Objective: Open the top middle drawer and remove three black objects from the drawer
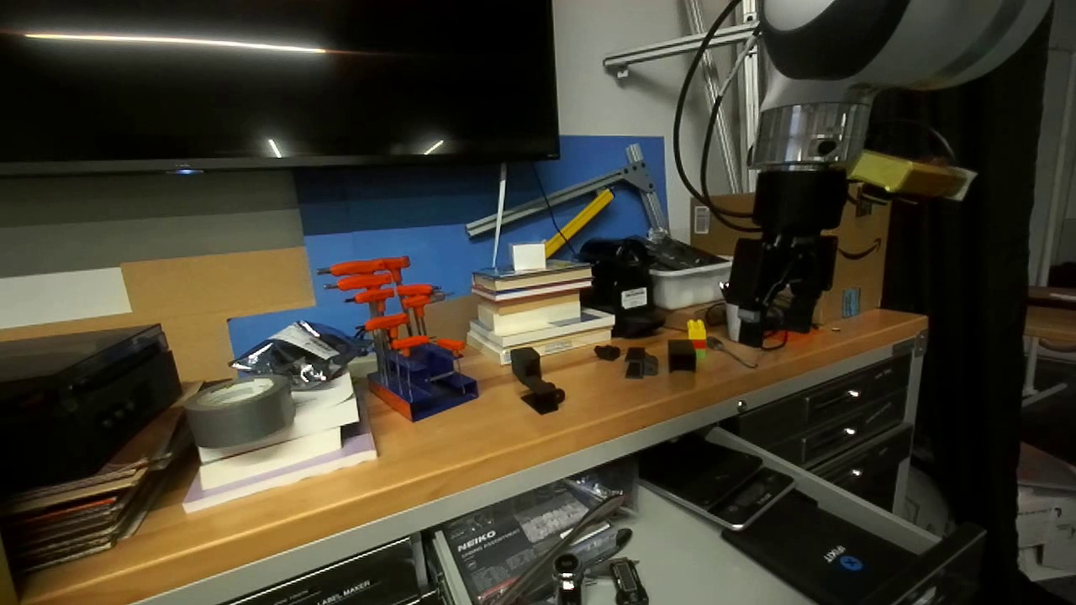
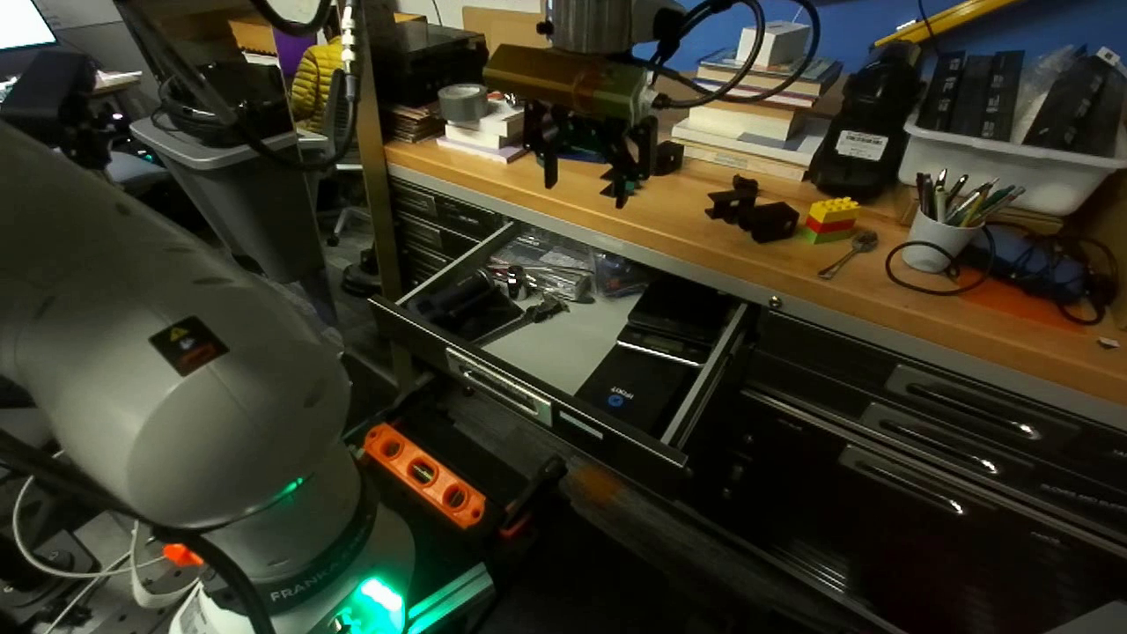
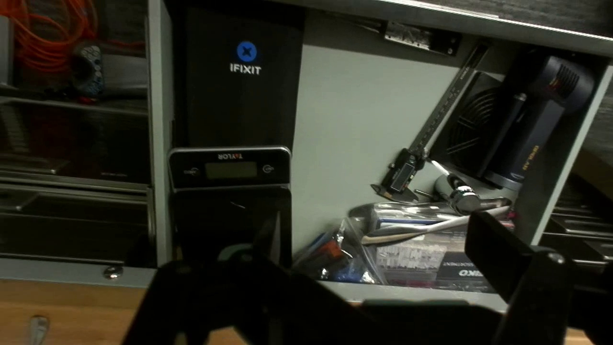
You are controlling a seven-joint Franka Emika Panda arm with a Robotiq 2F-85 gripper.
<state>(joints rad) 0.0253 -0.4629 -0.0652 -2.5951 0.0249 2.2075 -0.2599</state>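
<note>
The top middle drawer (image 2: 423, 340) stands pulled out, its pale floor (image 3: 345, 110) showing in the wrist view. On the wooden worktop lie several small matte-black objects: a block (image 1: 682, 356), a bracket-like piece (image 1: 639, 365), a smaller piece (image 1: 607, 351) and a hooked piece (image 1: 531, 376) beside the tool rack. The block (image 2: 773, 222) and bracket-like piece (image 2: 729, 206) also appear in an exterior view; none shows in the wrist view. My gripper (image 2: 585, 190) points down above the drawer, apart from these objects. Its fingers are wide open with nothing between them (image 3: 378, 239).
Inside the drawer are a Taylor scale (image 3: 230, 167), an IFIXIT mat (image 3: 239, 100), calipers (image 3: 404, 172) and bagged parts (image 3: 335, 258). The worktop holds a red-and-blue tool rack (image 1: 420, 382), stacked books (image 1: 538, 315), toy bricks (image 2: 831, 218), a spoon (image 2: 850, 255) and a pen cup (image 2: 938, 242).
</note>
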